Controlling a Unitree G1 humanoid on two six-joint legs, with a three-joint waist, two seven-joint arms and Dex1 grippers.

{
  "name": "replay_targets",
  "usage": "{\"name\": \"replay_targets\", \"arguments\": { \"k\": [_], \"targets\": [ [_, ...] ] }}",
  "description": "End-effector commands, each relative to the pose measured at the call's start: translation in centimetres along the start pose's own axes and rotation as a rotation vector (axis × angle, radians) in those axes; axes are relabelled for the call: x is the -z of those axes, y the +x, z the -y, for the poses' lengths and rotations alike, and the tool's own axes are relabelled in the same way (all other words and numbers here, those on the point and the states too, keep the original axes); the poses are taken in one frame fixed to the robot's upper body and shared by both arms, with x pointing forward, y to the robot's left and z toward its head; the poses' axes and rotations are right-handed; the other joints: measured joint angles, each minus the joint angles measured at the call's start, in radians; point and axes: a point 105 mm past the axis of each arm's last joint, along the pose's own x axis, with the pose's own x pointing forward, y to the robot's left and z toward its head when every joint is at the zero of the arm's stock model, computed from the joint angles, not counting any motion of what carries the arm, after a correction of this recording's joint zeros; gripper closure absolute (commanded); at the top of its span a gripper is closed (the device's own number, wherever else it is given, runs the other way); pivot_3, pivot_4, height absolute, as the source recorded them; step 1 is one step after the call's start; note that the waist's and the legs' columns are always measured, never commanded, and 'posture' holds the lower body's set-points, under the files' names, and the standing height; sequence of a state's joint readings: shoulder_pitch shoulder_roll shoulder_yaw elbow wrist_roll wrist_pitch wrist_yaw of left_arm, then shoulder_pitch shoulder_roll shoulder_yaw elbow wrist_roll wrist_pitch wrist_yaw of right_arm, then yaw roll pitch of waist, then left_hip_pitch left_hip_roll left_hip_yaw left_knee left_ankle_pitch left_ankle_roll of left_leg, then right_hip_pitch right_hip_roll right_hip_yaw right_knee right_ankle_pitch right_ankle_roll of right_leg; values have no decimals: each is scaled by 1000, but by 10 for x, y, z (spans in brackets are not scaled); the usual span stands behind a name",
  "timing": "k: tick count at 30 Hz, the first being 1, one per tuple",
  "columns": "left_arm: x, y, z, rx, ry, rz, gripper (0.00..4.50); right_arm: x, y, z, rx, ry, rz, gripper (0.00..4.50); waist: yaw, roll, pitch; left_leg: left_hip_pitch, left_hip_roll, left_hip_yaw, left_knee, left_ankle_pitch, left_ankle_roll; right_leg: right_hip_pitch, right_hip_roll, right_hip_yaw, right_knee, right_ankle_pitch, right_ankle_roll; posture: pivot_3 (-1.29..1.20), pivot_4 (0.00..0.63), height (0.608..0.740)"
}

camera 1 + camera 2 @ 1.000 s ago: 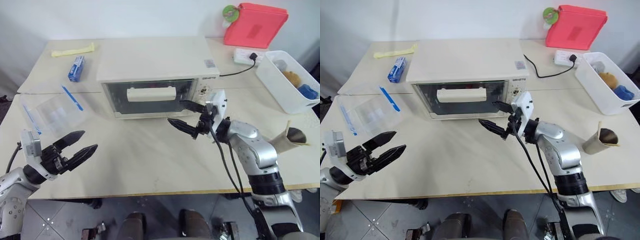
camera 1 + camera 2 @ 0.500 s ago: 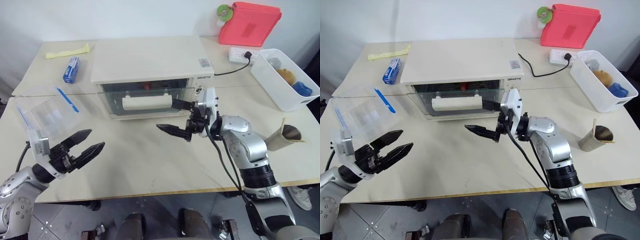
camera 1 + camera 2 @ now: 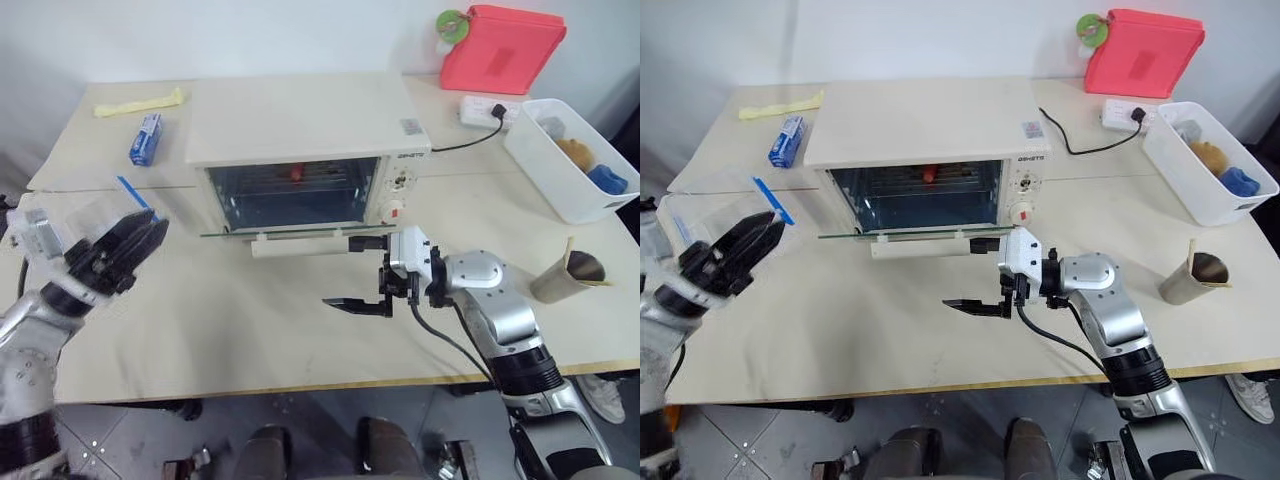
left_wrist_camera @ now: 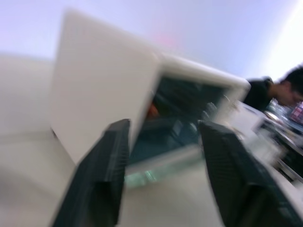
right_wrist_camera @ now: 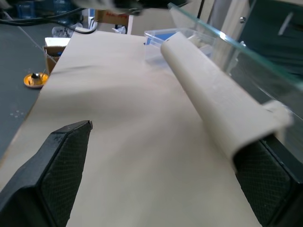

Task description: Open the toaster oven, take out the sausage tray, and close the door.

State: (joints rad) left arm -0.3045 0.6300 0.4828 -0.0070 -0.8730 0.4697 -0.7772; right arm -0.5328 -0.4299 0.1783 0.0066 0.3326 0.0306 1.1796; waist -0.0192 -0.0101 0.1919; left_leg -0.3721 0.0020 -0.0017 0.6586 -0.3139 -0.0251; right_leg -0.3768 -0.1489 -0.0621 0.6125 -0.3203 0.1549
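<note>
So the toaster oven sits mid-table with its door swung partway down, cream handle out front. Right gripper has its jaws spread wide, upper finger touching the handle's end (not clamped on anything). Left gripper hangs off to the oven's left over a clear plastic box, jaws parted with nothing between them. A bit of red sausage shows inside; can't make out the tray.

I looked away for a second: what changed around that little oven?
The oven door swung down from shut to partway open, the right claw at its handle. The left claw rose toward the oven. Everything else on the table stayed put.
</note>
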Motion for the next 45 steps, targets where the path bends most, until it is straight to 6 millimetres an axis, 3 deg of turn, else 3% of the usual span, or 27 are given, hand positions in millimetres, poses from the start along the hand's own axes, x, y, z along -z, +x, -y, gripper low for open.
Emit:
{"name": "replay_targets", "arguments": {
  "k": [1,5,11,14,20,23,26,30,32,34,39,45],
  "targets": [
    [11,18,9,93,30,-41,3352,-9,4,1,-12,-66,30,0,-2,0,0,0,0,1,1,0,0,0,0,0,0,1,1,0,150,740],
    [26,27,16,141,17,-67,4483,-6,2,2,1,-77,20,0,-16,0,0,1,1,6,0,-3,0,-2,0,-1,-1,1,1,0,150,740],
    [47,35,26,185,8,-120,4483,4,-9,-2,48,-73,-19,0,-4,0,0,1,2,5,2,-3,0,-1,-1,-4,-1,1,1,0,150,740],
    [58,32,29,204,13,-164,4483,15,-26,-4,128,-53,-59,0,8,0,0,0,2,5,5,-4,1,1,-1,-4,-1,2,1,0,150,740],
    [79,22,34,240,58,-249,4483,52,-98,-25,349,-8,-239,0,28,0,0,0,2,6,5,-5,2,1,-1,-3,-3,2,1,0,150,740],
    [87,17,37,248,65,-266,4483,47,-117,-27,422,-35,-275,0,21,-1,0,0,3,8,5,-5,2,1,-1,-3,-3,2,1,0,150,740],
    [96,13,39,253,86,-297,4483,35,-120,-20,474,-54,-261,0,11,0,0,3,4,12,5,-5,2,1,0,-2,-2,4,0,0,150,740],
    [105,9,39,228,122,-317,4483,20,-110,-4,466,-169,-281,0,15,0,0,3,8,13,5,-5,2,0,2,-2,-3,5,-2,0,150,740],
    [112,5,44,242,105,-326,4483,11,-89,29,544,-315,-328,0,14,0,0,3,8,13,5,-5,1,0,2,-2,-3,5,-2,0,150,740],
    [114,3,44,226,113,-320,4483,6,-65,46,580,-347,-345,0,10,0,0,2,9,17,5,-5,1,-3,2,-2,-2,6,-4,0,150,740],
    [112,-5,46,220,146,-298,4483,-2,-12,51,530,-399,-266,0,22,0,0,-1,11,14,4,-6,-1,-7,3,-7,0,6,-4,0,150,740],
    [97,-13,49,141,105,-215,4483,-1,44,69,519,-640,-283,0,-3,-1,0,-2,11,22,7,-8,2,-9,0,-9,-1,7,-4,0,150,740]
  ]
}}
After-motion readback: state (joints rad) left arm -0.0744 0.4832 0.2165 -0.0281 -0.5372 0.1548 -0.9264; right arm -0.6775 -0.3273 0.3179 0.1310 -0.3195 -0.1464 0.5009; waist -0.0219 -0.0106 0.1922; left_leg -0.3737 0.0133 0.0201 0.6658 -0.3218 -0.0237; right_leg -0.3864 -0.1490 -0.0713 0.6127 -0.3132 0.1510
